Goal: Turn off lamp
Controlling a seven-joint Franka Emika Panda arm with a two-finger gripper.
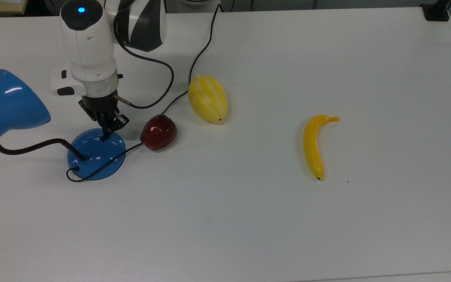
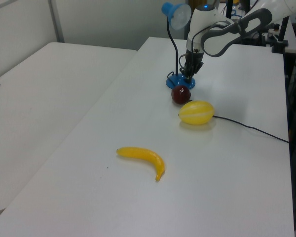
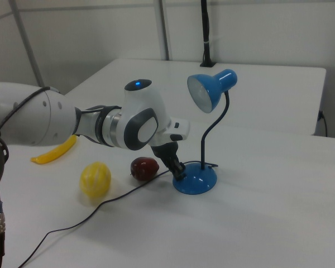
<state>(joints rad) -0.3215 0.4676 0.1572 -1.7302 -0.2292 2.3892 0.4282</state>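
1. Now my claw [image 1: 105, 135] presses its tip on the lamp [image 1: 96, 154] base, fingers drawn together, holding nothing.
2. The lamp stands beside the red apple [image 1: 158, 132] on the tabletop [image 1: 249, 219].
3. The shade looks unlit; I judge the switching nearly done, only withdrawal left.

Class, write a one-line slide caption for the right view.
Panda gripper pressing down on the blue lamp base, beside a red apple and yellow melon.
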